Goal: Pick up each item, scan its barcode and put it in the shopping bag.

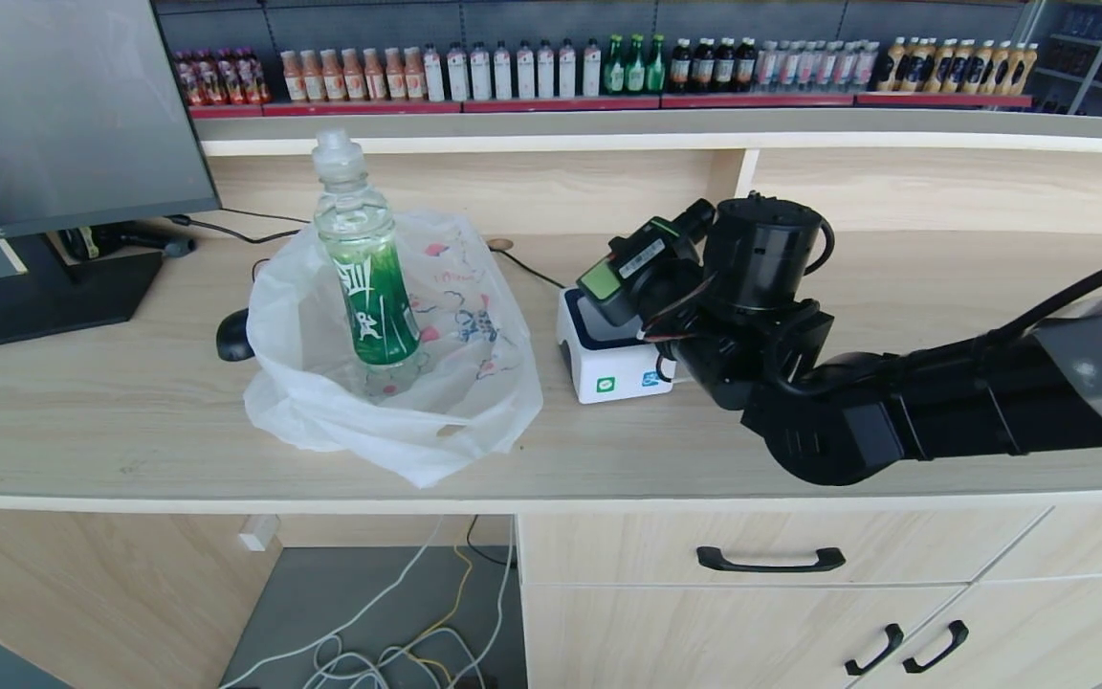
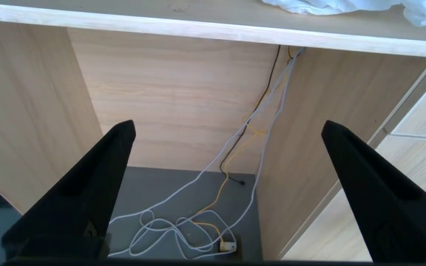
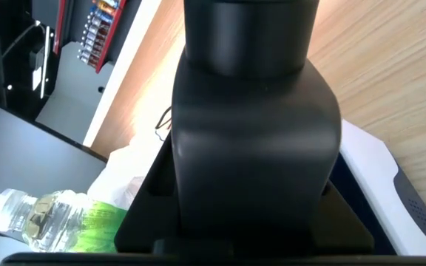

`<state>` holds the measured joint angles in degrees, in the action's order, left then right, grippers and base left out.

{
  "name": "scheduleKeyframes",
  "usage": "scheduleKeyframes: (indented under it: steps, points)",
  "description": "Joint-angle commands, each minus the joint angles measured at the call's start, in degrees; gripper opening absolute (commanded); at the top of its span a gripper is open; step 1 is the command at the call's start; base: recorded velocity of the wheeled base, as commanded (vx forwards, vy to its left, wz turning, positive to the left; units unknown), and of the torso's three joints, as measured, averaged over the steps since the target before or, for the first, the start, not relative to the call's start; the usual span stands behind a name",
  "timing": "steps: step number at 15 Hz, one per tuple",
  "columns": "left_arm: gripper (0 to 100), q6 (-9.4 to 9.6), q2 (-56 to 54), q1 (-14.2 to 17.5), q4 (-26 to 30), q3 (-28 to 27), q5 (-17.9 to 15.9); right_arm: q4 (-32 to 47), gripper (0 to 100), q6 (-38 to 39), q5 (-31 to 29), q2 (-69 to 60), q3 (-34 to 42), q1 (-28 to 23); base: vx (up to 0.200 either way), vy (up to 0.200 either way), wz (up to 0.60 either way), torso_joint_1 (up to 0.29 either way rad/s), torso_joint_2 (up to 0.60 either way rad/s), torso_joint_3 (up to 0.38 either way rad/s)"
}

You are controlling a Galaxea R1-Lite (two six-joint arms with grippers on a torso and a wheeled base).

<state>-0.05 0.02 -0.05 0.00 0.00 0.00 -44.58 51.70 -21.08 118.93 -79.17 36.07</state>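
One bottle (image 1: 364,277) (green-labelled, capped) stood upright inside the white shopping bag (image 1: 474,383) on the wooden counter (image 1: 130,421), suggesting that this item's pick, scan and bagging were done. The right gripper (image 1: 642,277) hung over the white scanner (image 1: 599,368) just beside the bag. Its fingers were partly closed, most likely holding something. The left gripper (image 2: 228,125) sat in front of the counter, higher than its top, fingers spread wide and empty, above loose cables (image 2: 198,222). What else was left to scan could not be judged.
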Motion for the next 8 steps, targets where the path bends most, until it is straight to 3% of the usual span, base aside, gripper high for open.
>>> scheduleKeyframes:
  steps: [1,4,8]
  points:
    - [100,-0.04,0.0,0.0,0.0,0.0,0.0,0.1,0,-0.2,0.0,-0.7,-0.4,0.1,0.0,0.0,0.0,0.0,0.0,0.0]
    - [100,-0.04,0.0,0.0,0.0,0.0,0.0,5.1,0,-0.6,0.0,-3.7,-1.5,0.4,0.0,0.0,0.0,0.0,0.0,0.0]
    - [100,-0.04,0.0,0.0,0.0,0.0,0.0,5.3,0,-0.5,0.0,-3.9,-1.3,0.3,0.0,0.0,0.0,0.0,0.0,0.0]
